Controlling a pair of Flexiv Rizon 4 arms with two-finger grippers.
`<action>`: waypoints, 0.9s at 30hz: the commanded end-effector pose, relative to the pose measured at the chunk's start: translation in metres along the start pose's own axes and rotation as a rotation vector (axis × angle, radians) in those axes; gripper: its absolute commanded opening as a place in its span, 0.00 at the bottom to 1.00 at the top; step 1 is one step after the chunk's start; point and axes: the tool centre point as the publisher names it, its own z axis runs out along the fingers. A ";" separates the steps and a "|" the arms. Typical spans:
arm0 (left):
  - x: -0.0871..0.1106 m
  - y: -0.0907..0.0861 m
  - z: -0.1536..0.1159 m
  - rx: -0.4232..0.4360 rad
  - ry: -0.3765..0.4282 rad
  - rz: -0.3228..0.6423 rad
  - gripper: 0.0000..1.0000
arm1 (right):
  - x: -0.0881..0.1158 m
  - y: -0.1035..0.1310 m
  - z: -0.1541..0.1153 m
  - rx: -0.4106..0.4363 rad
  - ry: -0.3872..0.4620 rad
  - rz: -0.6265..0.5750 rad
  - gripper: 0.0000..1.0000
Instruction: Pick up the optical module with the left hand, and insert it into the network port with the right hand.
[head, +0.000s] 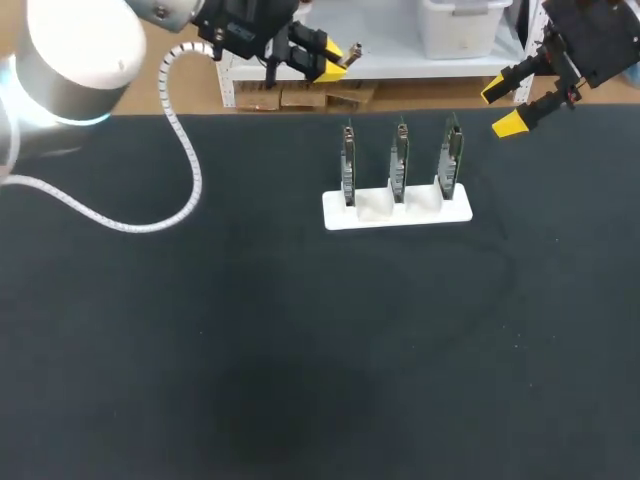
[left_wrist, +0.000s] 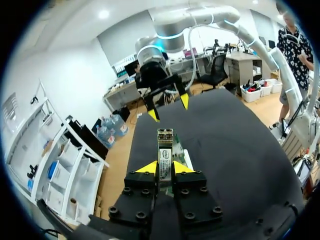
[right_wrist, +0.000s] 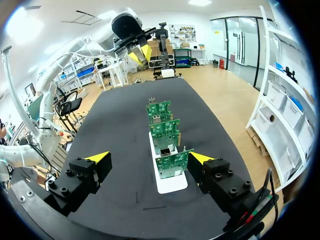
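One slim, white-labelled metal optical module (left_wrist: 164, 145) juts from the left tool (left_wrist: 164, 168).

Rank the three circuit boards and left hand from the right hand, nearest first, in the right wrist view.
1. Near board, ahead of the right hand.
2. Middle board, behind it.
3. Far board, behind that.
4. Left hand, beyond them.

Left arm (head: 70, 60): fat rounded silver-white joint with a pale blue lit ring at its seam. White spiral-wrapped cable (head: 185, 150) runs along it. Left gripper (left_wrist: 164, 167): black blocky finger bodies, rows of round bolt heads, yellow wedge tips. Right gripper (right_wrist: 149, 157): same black blocks, bolts and yellow tips, with thin red and green wires (right_wrist: 250, 216) beside one finger body. Right arm (left_wrist: 200, 19): smooth silver links, blue ring.
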 end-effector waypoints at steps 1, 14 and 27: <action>0.001 0.003 0.023 -0.016 -0.105 0.002 0.00 | 0.000 0.002 0.000 0.004 0.000 0.000 1.00; -0.022 0.016 0.037 -0.017 -0.227 0.034 0.00 | 0.000 0.002 0.000 0.004 0.000 0.000 1.00; -0.025 0.014 0.045 0.027 -0.188 0.019 0.00 | 0.000 0.002 0.000 0.004 0.000 0.000 1.00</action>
